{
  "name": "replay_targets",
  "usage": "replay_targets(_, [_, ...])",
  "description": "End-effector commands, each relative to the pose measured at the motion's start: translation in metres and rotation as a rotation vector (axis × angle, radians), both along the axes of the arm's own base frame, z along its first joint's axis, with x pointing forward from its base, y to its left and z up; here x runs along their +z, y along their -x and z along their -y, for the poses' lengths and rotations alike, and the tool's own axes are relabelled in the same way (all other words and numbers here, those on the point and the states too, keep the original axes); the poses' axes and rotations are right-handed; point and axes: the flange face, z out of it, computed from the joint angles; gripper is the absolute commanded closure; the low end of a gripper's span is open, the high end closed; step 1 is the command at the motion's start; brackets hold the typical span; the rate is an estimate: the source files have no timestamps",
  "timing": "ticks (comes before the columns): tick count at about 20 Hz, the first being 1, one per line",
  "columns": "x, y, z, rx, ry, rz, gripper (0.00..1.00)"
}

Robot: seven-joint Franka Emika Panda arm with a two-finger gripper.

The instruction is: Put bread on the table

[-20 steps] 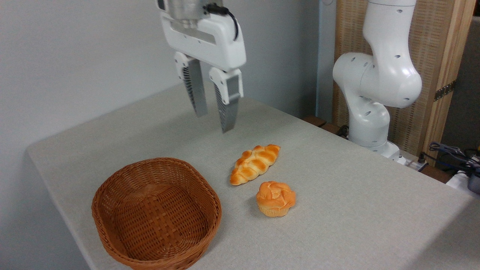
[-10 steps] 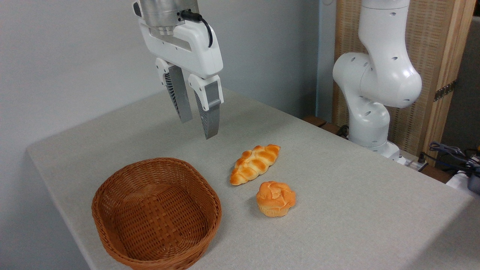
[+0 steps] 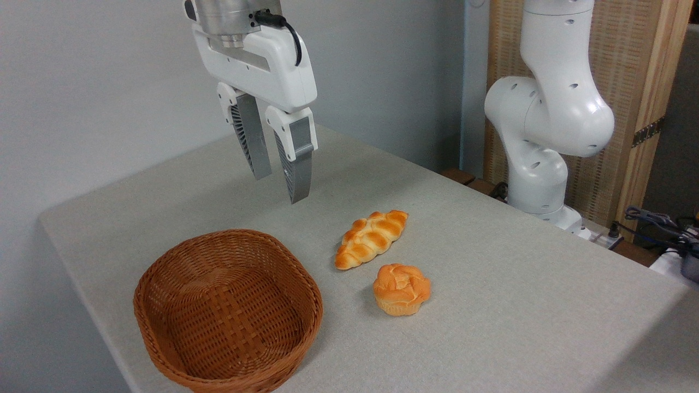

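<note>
The bread [image 3: 402, 288], a small round golden-orange bun with a knotted top and paler base, rests upright on the grey-beige table [image 3: 519, 305] right of centre. My gripper [image 3: 281, 188] hangs in the air well above the table, up and to the left of the bun and above the far rim of the basket. Its two grey fingers [image 3: 296, 172] point down with a wide gap between them and hold nothing.
A long braided loaf [image 3: 371, 238] lies on the table just behind the bun. An empty brown wicker basket [image 3: 226, 311] sits near the front left edge. The arm's white base [image 3: 546, 142] stands at the back right, with cables [image 3: 661, 224] beyond the table edge.
The gripper has moved left and slightly nearer the basket across the frames, staying empty. Both breads and the basket have not moved.
</note>
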Motion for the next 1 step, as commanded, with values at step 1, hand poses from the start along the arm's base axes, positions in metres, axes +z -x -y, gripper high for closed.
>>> replay_targets(1, [0.0065, -0.0002, -0.0070, 0.018, 0.002, -0.008, 0.00])
